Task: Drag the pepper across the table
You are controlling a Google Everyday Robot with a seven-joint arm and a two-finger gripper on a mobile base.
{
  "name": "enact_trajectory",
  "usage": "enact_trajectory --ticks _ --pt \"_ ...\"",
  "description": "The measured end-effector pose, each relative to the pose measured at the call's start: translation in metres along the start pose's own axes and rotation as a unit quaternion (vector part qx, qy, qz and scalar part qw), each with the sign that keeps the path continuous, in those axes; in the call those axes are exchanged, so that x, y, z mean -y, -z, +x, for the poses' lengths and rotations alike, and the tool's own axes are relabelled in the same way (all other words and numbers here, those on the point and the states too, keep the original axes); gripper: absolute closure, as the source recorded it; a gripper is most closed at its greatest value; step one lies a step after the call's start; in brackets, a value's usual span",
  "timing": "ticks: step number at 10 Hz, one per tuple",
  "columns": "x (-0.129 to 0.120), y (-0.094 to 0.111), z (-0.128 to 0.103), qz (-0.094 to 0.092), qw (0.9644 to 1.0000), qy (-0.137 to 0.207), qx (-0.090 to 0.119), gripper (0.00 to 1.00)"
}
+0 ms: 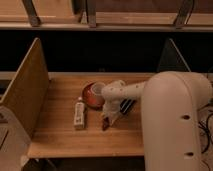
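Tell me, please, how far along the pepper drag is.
Done: the shut tool is down at the pepper, beside the white tube. In hand: contact with the pepper, though I cannot tell whether it is pinching or pressing. Left: probably most of the drag, since the pepper lies around the middle of the table, in front of the orange-red dish.
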State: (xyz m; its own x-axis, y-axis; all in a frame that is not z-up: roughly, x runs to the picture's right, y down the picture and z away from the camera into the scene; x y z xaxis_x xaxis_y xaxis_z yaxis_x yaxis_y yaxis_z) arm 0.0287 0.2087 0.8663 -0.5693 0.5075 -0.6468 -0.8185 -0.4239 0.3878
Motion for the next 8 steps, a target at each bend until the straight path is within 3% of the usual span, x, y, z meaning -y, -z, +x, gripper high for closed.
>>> enact_trajectory --ticks 8 --pt "0.0015 -0.0013 -0.0001 0.001 1.0 -0.001 0.0 1.0"
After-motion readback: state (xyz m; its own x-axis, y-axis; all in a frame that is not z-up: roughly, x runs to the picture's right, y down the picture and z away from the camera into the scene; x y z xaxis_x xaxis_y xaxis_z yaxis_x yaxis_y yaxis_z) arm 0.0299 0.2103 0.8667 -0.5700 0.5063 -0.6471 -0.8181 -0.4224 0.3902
